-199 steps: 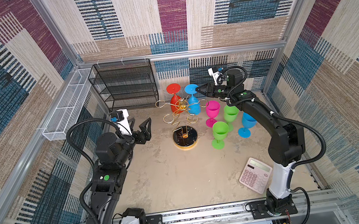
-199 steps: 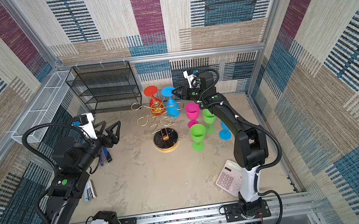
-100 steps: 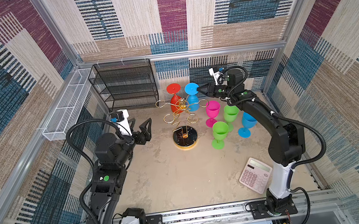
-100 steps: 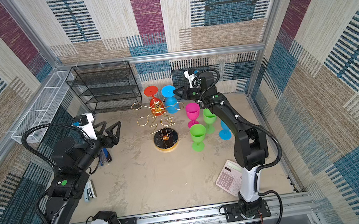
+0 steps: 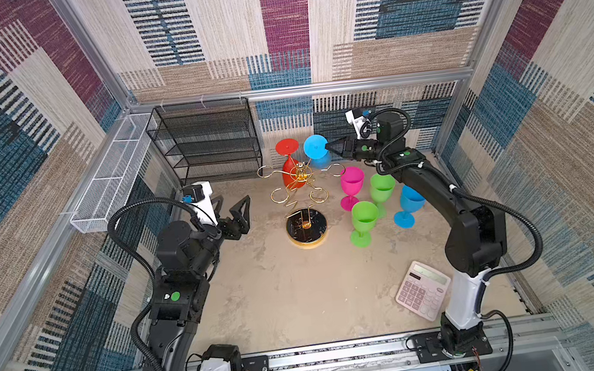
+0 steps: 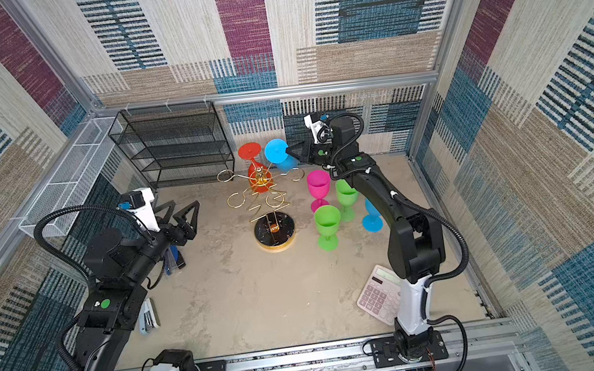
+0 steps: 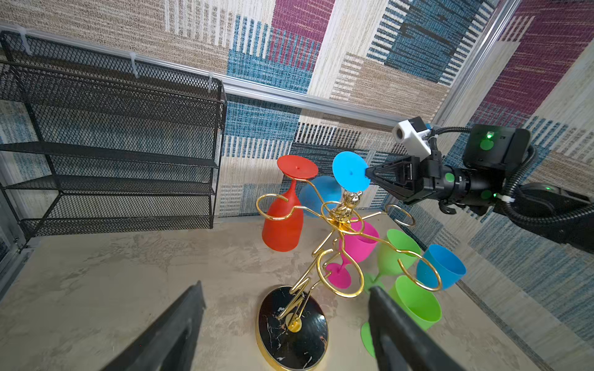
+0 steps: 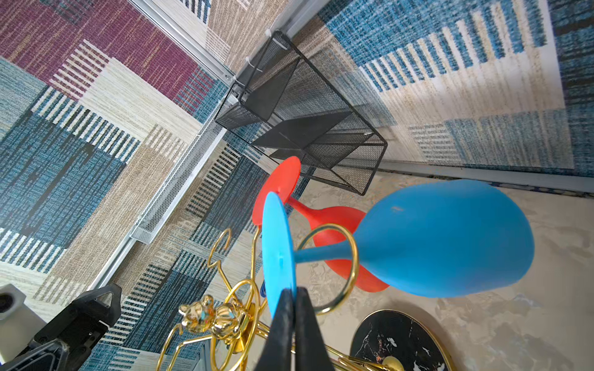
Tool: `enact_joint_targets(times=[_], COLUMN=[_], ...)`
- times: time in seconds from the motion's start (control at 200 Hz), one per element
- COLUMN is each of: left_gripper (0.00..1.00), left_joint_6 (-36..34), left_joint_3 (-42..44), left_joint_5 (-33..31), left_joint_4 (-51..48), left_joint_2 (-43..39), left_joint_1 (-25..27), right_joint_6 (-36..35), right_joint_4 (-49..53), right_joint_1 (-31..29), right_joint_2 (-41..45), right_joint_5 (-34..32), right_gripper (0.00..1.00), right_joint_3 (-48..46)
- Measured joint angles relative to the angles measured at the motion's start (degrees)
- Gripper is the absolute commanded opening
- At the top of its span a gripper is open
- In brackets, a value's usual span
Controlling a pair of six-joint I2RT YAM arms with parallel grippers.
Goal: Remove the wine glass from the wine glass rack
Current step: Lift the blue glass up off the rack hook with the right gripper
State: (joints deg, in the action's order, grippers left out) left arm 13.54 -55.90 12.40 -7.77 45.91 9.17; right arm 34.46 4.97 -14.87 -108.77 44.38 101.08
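Shut since earlier frame: right claw (image 8: 291,290), now pinching foot edge of blue glass (image 8: 443,237), hung bowl-down in rack (image 7: 337,212) loop beside red glass (image 7: 283,225). Left claw (image 5: 232,211) wide open, empty, well apart. Risk: thin edge-grip slipping; stem snagging loop, tipping rack. Seen clearly from right wrist only: stem threaded through loop; hidden in both top views.

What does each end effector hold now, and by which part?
The right end effector pinches the hanging blue wine glass by the edge of its foot. The left end effector is open, holding nothing.
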Motion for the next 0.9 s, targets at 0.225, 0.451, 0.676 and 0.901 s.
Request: enact_joint_targets(times=[0.225, 0.451, 0.676, 0.901], left_gripper=[0.82, 0.82, 0.82, 0.82], left_joint_6=[0.0, 0.0, 0.0, 0.0], left_joint_3=[0.0, 0.0, 0.0, 0.2], left_joint_5=[0.2, 0.4, 1.1, 1.3], left_joint_4=[0.0, 0.0, 0.0, 0.0], left_joint_2=[-0.2, -0.5, -0.9, -1.4], left_joint_1=[0.0, 0.0, 0.0, 0.0], right_joint_6=[1.8, 4.4, 7.1, 8.7], right_joint_4=[-0.4, -1.3, -2.6, -3.8], right_joint_1=[0.1, 0.1, 0.1, 0.1], right_joint_2=[0.2, 0.8, 1.3, 2.7], right_joint_5=[0.6, 1.6, 2.8, 3.6], right_gripper=[0.00, 0.00, 0.00, 0.00], right_joint_3=[0.0, 0.0, -0.2, -3.0])
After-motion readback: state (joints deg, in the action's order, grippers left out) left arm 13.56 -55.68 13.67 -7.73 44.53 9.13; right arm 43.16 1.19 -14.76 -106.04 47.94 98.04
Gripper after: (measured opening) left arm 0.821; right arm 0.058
